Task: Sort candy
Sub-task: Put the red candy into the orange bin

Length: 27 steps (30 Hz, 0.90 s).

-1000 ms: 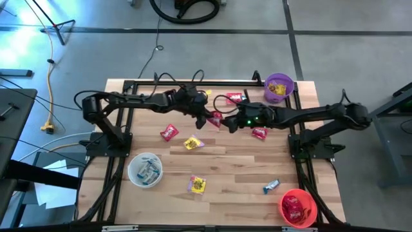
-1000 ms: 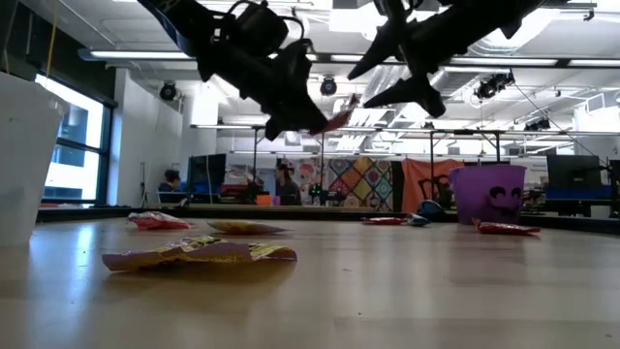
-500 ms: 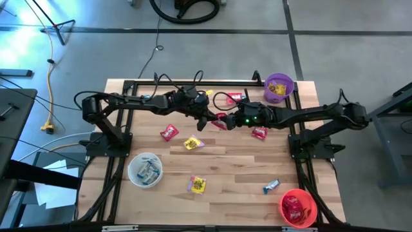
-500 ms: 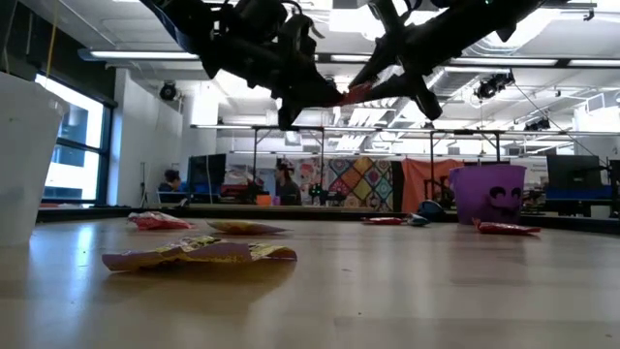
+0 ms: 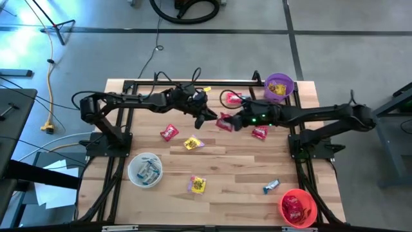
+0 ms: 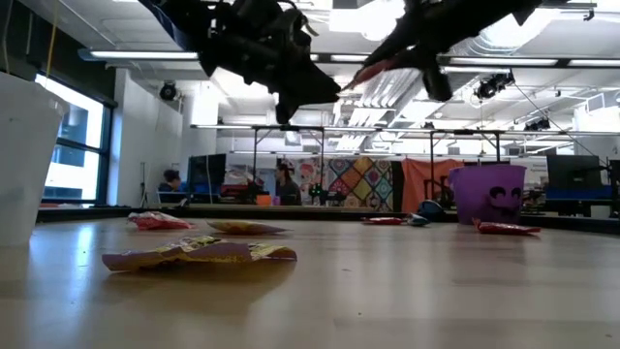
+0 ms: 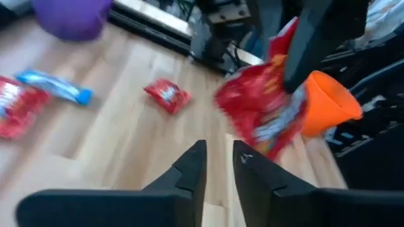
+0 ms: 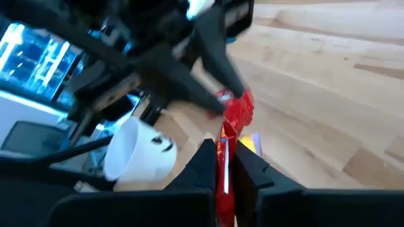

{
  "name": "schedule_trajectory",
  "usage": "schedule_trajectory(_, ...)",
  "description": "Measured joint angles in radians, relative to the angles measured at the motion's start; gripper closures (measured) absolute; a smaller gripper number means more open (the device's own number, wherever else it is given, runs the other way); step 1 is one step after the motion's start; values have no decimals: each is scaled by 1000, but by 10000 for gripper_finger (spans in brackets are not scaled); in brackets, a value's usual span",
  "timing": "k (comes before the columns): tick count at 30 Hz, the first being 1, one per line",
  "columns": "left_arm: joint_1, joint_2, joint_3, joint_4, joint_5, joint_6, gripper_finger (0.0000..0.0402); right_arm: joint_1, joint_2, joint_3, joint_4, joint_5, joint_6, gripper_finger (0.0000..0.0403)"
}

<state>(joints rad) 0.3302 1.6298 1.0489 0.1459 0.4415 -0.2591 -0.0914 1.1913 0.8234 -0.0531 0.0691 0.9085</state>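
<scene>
Moved: red shiny wrapped candy point(image 5: 224, 122) passed from left gripper point(image 5: 201, 120) to right gripper point(image 5: 233, 122).
Right gripper: clenched on candy, above mid-tabletop point(image 5: 238, 169).
Left gripper: released, just beside.
Room: near tabletop edge largely bare.

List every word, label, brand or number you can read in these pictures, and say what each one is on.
None can be read.
Red candy held in the right gripper: print on the wrapper, too blurred to read.
Yellow candy on the table: dark print, too blurred.
Purple bowl: a drawn face, no words.
White bowl: a drawn face, no words.
Other candies on the table: too small to read.
</scene>
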Motion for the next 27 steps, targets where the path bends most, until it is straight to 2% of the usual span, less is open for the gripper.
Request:
schedule_trajectory(8,5,-84,0,-36,-114,195,306,14,-213,1,-210,-134,36,396)
schedule_trajectory(13,5,-81,-2,-49,-132,218,306,84,-323,1,-322,-282,125,397)
schedule_trajectory(20,9,-79,-67,-39,-132,208,309,292,-396,2,-512,-488,428,397)
schedule_trajectory(27,10,-79,-91,-26,-132,193,317,552,-404,2,-584,-605,790,398)
